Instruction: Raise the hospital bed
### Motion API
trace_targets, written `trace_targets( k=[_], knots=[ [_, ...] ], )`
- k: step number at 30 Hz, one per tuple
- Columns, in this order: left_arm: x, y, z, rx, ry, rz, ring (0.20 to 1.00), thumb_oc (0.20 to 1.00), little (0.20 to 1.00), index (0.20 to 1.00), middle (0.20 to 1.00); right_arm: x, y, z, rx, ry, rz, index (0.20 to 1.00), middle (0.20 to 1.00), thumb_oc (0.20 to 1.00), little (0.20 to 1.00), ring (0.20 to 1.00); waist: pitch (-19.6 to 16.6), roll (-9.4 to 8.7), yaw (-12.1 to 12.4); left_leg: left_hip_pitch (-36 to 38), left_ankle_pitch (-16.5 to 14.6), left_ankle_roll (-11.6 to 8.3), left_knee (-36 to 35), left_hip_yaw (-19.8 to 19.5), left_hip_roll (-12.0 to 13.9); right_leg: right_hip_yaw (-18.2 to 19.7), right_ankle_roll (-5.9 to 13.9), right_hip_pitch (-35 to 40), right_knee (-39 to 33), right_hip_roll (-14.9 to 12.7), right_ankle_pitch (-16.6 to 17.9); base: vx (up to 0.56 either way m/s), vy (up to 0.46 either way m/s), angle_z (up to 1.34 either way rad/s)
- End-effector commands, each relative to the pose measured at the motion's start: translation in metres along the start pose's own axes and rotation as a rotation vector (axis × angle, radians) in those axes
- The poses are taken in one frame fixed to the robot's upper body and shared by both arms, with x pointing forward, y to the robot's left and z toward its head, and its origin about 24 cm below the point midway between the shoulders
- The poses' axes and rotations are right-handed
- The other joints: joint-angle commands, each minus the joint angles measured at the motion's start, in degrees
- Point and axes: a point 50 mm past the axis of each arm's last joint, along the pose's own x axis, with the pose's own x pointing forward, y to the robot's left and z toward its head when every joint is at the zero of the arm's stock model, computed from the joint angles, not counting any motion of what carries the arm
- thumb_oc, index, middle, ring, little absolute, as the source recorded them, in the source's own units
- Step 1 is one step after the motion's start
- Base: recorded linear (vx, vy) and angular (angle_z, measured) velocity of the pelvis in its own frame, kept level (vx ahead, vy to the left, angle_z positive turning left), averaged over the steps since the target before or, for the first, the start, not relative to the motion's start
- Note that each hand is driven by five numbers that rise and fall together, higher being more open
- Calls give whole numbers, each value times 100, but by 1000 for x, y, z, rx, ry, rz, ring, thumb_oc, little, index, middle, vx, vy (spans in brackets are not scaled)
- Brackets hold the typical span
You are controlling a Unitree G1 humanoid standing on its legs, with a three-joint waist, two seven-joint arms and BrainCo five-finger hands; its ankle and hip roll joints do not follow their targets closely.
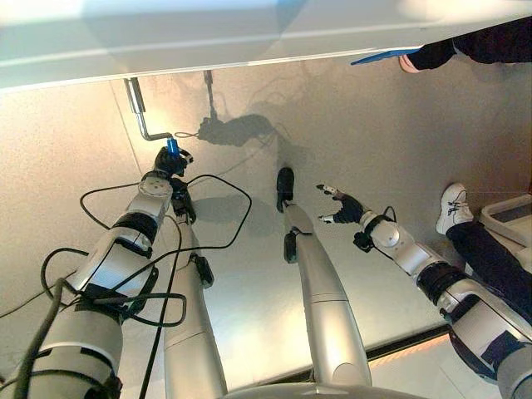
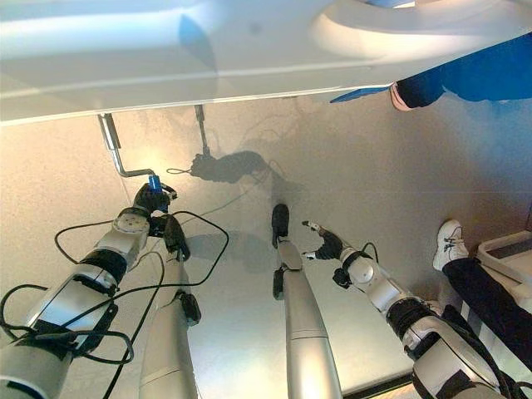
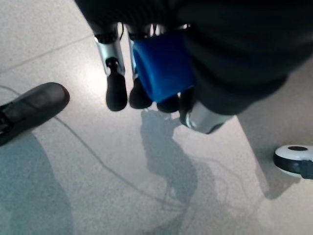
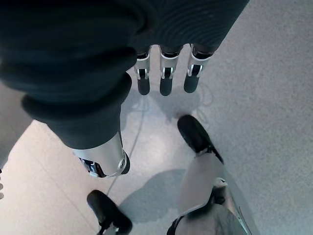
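Left hand is closed round the blue grip of the crank handle, a bent metal rod projecting from beneath the hospital bed frame along the top of the head views. This hold suits turning the crank, which I judge to be the means of raising the bed. Right hand hangs over bare floor, well apart from the crank, fingers relaxed and spread, holding nothing. Further right, a person's white shoe and dark trouser leg stand close to the right arm; a swing that way risks contact.

Head cameras look down; wrist cameras face floor.
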Motion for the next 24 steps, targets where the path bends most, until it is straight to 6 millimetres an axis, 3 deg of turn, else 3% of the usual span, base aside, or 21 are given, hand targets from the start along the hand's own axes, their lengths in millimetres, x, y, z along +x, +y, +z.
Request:
trace_targets(
  k=[1, 8, 15, 22, 24],
  knots=[
    [2, -4, 31, 29, -137, -17, 200, 200, 200, 200, 200, -12, 11, -15, 13, 42, 49, 1000, 1000, 1000, 1000, 1000, 156, -249, 70, -81, -629, 64, 697, -199, -148, -9, 213, 266, -1032, 323, 876, 0, 0, 0],
    [-1, -25, 52, 43, -235, -85, 200, 200, 200, 200, 200, -13, 12, -25, -23, 99, 79, 1000, 1000, 1000, 1000, 1000, 215, -170, 51, -30, -627, 65, 706, -185, -121, 47, 189, 228, -921, 351, 824, 0, -11, 0],
    [-13, -66, 93, 73, -412, -217, 200, 200, 200, 200, 200, -18, 13, -33, -55, 136, 94, 1000, 1000, 1000, 1000, 1000, 243, -31, -10, 34, -630, 64, 679, -144, -129, 115, 169, 181, -860, 373, 799, 1, -2, -1],
    [-46, -121, 130, 12, -596, -436, 200, 200, 200, 200, 200, -22, 12, -36, -62, 141, 78, 1000, 1000, 1000, 1000, 1000, 299, 166, -41, 116, -645, 69, 716, -99, -125, 195, 135, 104, -649, 416, 724, -1, -4, 0],
    [-56, -129, 136, -4, -640, -492, 200, 200, 200, 200, 200, -25, 12, -38, -65, 146, 76, 1000, 1000, 1000, 1000, 1000, 302, 234, -38, 137, -644, 61, 730, -90, -126, 207, 126, 94, -603, 414, 693, 0, -16, -1]
  ],
)
